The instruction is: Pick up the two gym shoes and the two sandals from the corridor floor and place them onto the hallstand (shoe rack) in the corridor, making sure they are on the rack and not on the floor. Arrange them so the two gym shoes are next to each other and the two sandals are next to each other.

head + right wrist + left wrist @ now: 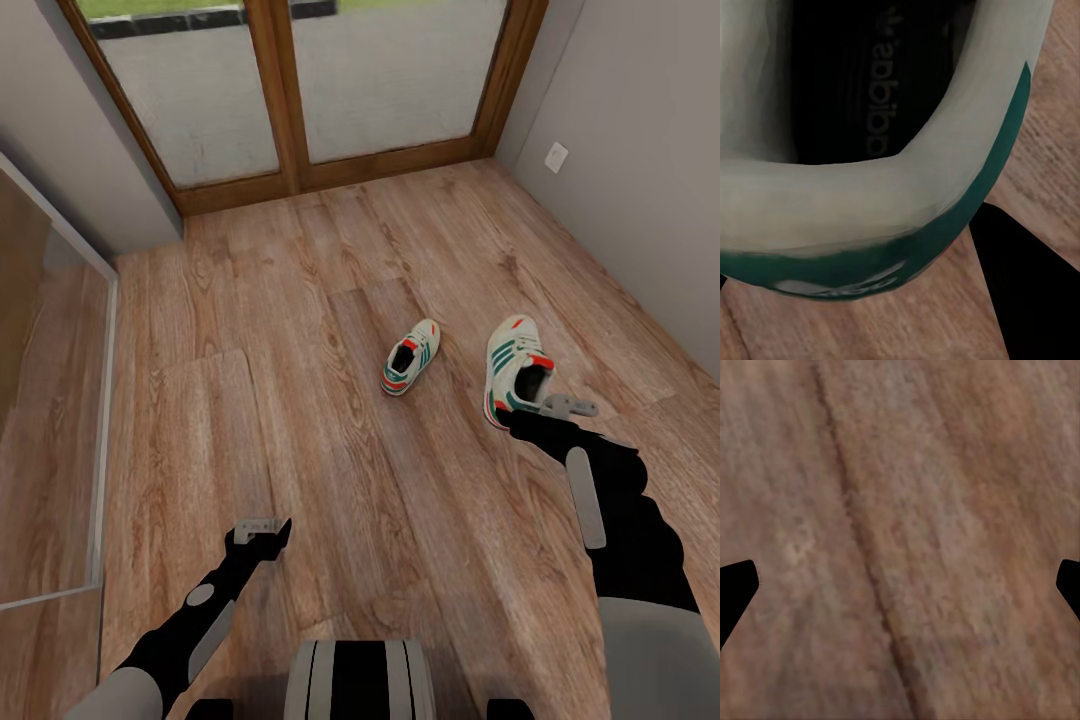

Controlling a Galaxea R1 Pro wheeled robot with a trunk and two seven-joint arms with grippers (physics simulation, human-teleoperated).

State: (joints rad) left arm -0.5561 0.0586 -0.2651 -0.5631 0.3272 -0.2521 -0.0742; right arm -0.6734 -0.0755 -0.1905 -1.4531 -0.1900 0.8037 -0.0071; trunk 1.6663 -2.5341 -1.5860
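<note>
Two white gym shoes with green stripes are over the corridor floor (300,420). One gym shoe (410,358) lies alone at the centre. My right gripper (560,407) is shut on the heel rim of the other gym shoe (512,362), to the right. Up close, that shoe's white and green heel collar (870,202) and dark insole sit against one black finger (1027,300). My left gripper (262,530) hangs open over bare planks (900,540) at the near left, holding nothing. The sandals and the hallstand are out of view.
A wood-framed glass door (285,100) closes the far end. Grey walls run along both sides, the right one carrying a socket (556,156). A glass or mirror panel (50,420) stands along the left. My own base (360,680) is at the near edge.
</note>
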